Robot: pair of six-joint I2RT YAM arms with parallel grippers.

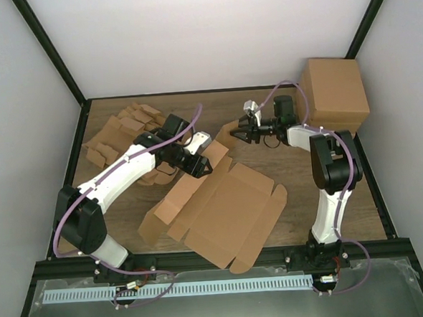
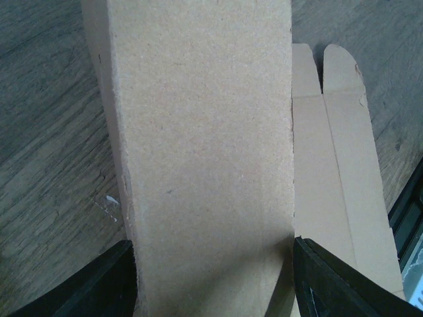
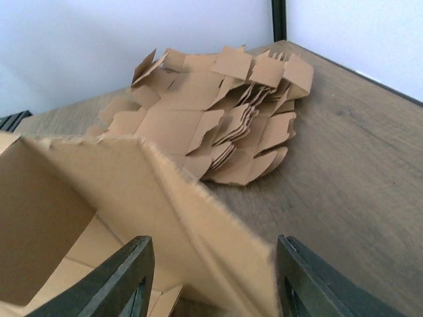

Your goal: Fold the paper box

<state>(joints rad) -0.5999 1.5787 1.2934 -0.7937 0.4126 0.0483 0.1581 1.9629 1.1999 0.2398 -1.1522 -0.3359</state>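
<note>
The paper box (image 1: 229, 208) lies mostly flat in the middle of the table, a brown die-cut sheet with its far flaps lifted. My left gripper (image 1: 200, 166) sits at its far left edge. In the left wrist view an upright panel of the box (image 2: 205, 132) fills the gap between the fingers, and the left gripper (image 2: 211, 284) is part open across its width. My right gripper (image 1: 239, 135) hovers at the box's far right flap. In the right wrist view that raised, blurred flap (image 3: 152, 191) slants between the wide-apart fingers of the open right gripper (image 3: 215, 277).
A ragged heap of cardboard blanks (image 1: 124, 131) lies at the far left, also visible beyond the flap as a heap (image 3: 218, 119). A tall block of cardboard boxes (image 1: 333, 90) stands at the far right corner. White walls and black frame posts enclose the table.
</note>
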